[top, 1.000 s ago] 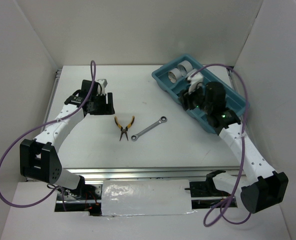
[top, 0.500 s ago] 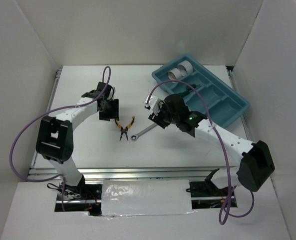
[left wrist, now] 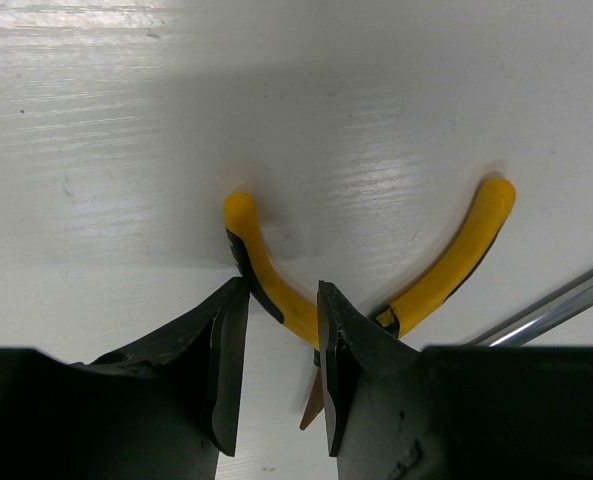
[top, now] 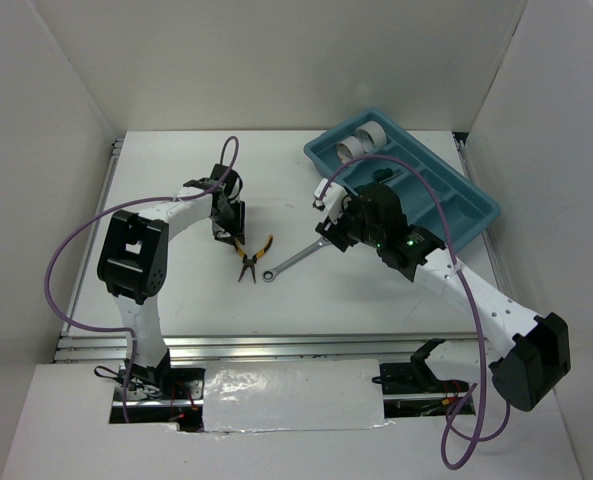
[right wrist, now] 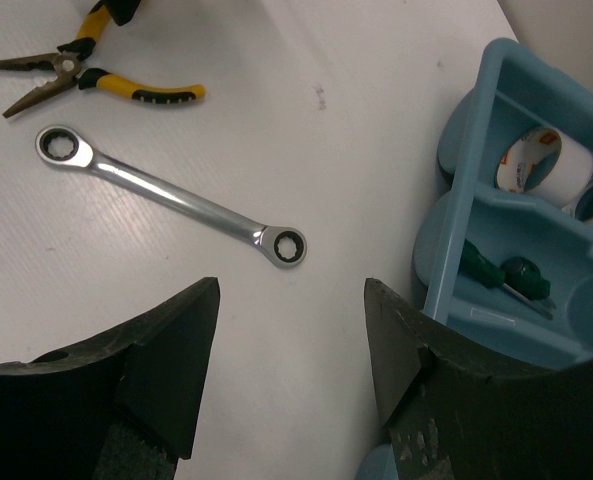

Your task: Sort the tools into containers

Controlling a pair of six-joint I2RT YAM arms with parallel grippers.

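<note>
The yellow-handled pliers (top: 249, 255) lie on the white table (top: 176, 300) a little left of centre in the overhead view, handles spread toward the upper frame and nose pointing down. Just to their right lies the silver wrench (top: 296, 258), slanting up to the right, apart from the pliers.

In the left wrist view, the left gripper (left wrist: 282, 290) is down at the pliers (left wrist: 276, 300). Its claw is set narrow, one finger on each side of the left handle, with a sliver of table showing between the handle and the left finger. The wrench (left wrist: 566, 305) edges in at the lower right of that view.

The right gripper (right wrist: 291, 290) stands wide and holds nothing, above the table just below the wrench's (right wrist: 166, 192) nearer ring end.

The teal tray (top: 473, 203) sits at the upper right. Two tape rolls (top: 361, 145) fill its top compartment, and two green-handled screwdrivers (right wrist: 506, 272) lie in the compartment next to it.
</note>
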